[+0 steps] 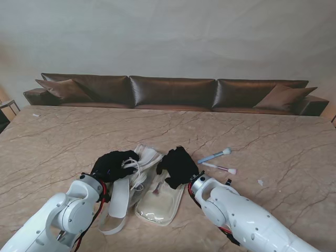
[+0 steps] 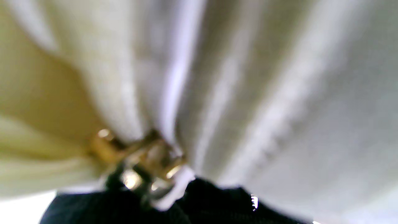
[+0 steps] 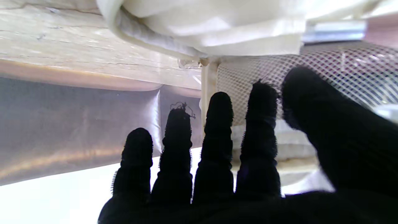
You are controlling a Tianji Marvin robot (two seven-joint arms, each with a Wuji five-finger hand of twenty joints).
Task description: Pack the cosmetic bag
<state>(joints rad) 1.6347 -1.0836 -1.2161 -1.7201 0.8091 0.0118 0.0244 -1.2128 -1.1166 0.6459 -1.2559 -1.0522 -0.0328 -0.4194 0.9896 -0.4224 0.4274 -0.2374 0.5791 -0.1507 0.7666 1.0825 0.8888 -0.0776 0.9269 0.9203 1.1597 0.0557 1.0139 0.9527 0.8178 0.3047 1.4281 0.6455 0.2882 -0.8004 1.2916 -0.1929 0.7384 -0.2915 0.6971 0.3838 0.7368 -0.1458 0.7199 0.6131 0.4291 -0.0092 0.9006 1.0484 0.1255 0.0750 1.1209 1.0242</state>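
Observation:
A white and clear cosmetics bag lies unfolded on the marble table in front of me. My left hand, in a black glove, is shut on the bag's white upper flap; the left wrist view shows blurred white fabric and a gold zipper pull right at the glove. My right hand hovers over the bag's right side with its fingers spread and nothing in them, beside the mesh pocket. A pink brush lies in the clear pocket. Two more brushes, blue-handled and pink-handled, lie to the right.
A long brown couch with cushions runs along the table's far edge. A small white scrap lies on the table at the right. The bag's white strap trails toward me by my left arm.

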